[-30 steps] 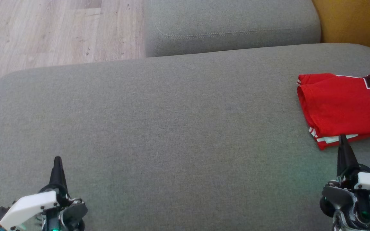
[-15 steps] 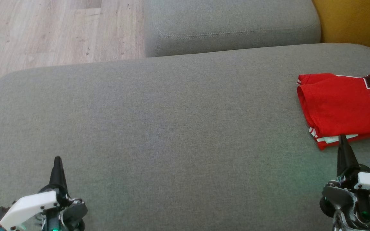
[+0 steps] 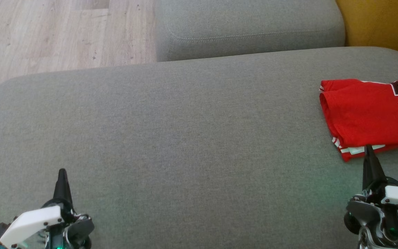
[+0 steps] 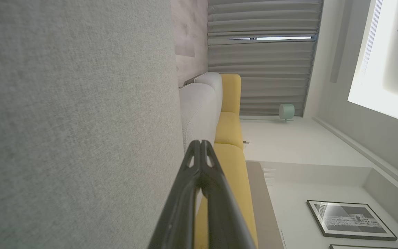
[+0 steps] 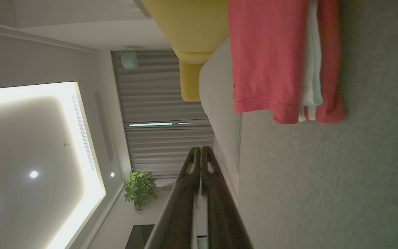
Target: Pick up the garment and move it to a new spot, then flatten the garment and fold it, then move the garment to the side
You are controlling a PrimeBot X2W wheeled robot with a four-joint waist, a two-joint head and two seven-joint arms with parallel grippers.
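The left end effector (image 3: 62,172) sits at the lower left of the head view, its two dark fingers pressed together into a single point that aims up the frame, gripping nothing. The right end effector (image 3: 369,148) sits at the lower right, closed in the same way and also empty. Both hang over the broad grey sofa cushion (image 3: 185,121) that takes up most of the head view.

The garment (image 3: 361,114), a red jersey with white trim and dark numerals, lies folded into a compact rectangle at the right edge of the frame, partly cut off by it, resting on the grey cushion. In the head view the right end effector's tip lines up with the garment's lower edge. The right wrist view shows the folded layers at the upper right, with bare cushion between them and the fingertips.

A second grey cushion (image 3: 247,27) runs along the top centre. Pale wooden floor (image 3: 47,34) shows at the upper left, and yellow upholstery (image 3: 378,20) at the upper right corner.
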